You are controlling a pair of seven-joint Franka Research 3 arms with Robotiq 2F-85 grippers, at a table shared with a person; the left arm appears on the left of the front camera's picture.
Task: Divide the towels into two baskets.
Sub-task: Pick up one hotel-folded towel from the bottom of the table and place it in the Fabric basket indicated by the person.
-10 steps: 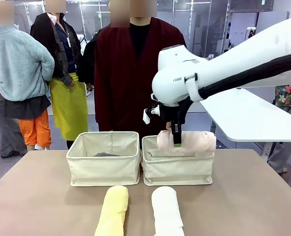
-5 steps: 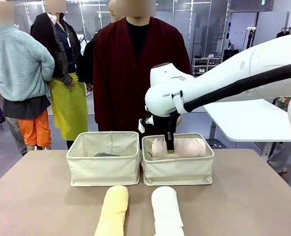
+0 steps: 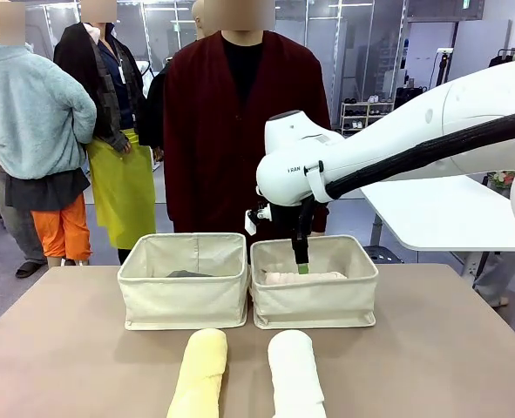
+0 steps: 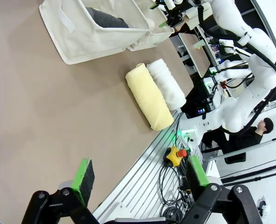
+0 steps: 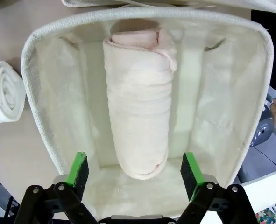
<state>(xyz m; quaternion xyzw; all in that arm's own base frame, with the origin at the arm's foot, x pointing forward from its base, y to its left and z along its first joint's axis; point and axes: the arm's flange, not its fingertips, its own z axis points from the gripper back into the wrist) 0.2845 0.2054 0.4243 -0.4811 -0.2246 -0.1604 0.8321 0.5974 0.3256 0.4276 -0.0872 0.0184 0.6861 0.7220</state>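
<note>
Front view: the right hand (image 3: pixel 301 261) hung inside the right basket (image 3: pixel 314 305), fingers pointing down over the pink towel (image 3: pixel 314 278), which lay low along the bottom. The grey towel (image 3: pixel 187 273) showed just above the rim of the left basket (image 3: pixel 183 305). The yellow towel (image 3: pixel 200 374) and white towel (image 3: pixel 294 374) lay side by side, apart, on the counter (image 3: pixel 440 348) in front of the baskets. A person (image 3: pixel 240 131) stood behind the baskets.

Left wrist view: the left hand (image 4: pixel 140 172) hovered spread wide and empty above bare counter (image 4: pixel 44 116), well apart from the yellow towel (image 4: pixel 149 95) and white towel (image 4: pixel 168 84), with the left basket (image 4: pixel 77 37) and its grey towel (image 4: pixel 107 18) beyond.

Right wrist view: the right hand (image 5: pixel 135 170) stood released, its green pads either side of the pink towel's (image 5: pixel 138 107) near end and clear of it. The roll rested lengthwise down the middle of the basket (image 5: pixel 35 93), touching neither long wall. The white towel (image 5: pixel 4 91) lay outside on the counter.

The step appeared to be the drop-off, with the task about half done. Done well, the hand would likely rise straight up, fingers kept wide, so the pads neither snag the terry nor catch the soft walls. Two rolls were left, seemingly one for each basket.
</note>
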